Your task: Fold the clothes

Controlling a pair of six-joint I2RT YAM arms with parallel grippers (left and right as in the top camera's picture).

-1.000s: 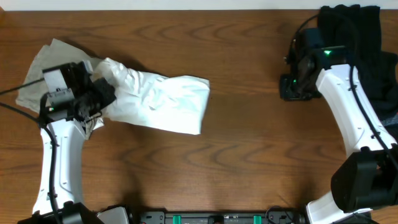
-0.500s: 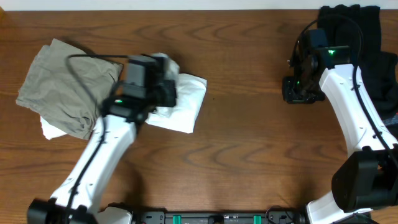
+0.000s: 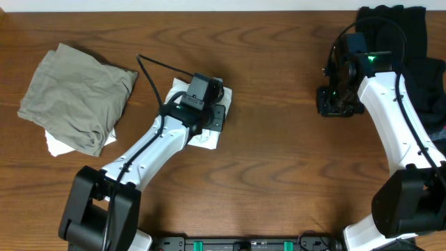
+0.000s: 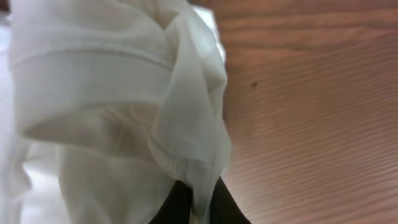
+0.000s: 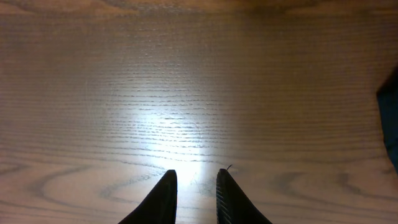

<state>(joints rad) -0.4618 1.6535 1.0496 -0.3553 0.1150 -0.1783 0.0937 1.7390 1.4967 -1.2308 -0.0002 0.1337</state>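
Note:
A white T-shirt [image 3: 203, 139] lies bunched in a small heap at the table's middle. My left gripper [image 3: 212, 111] is on top of it and shut on a fold of its fabric. In the left wrist view the white cloth [image 4: 112, 93] hangs pinched between the two black fingers [image 4: 198, 202]. An olive-grey garment [image 3: 77, 97] lies folded at the far left, with a bit of white cloth [image 3: 56, 143] under it. Black garments [image 3: 394, 24] lie at the back right. My right gripper [image 3: 339, 101] hovers over bare wood, slightly open and empty [image 5: 194, 186].
The wooden table [image 3: 279, 174] shows bare wood between the two arms and along the front. A dark garment edge [image 5: 390, 112] shows at the right of the right wrist view. The left arm's cable [image 3: 157, 66] runs over the table behind the shirt.
My left gripper has swung from the far left to the middle, pulling the white T-shirt's fabric rightward into a smaller heap and uncovering the olive-grey garment. The right arm has barely moved.

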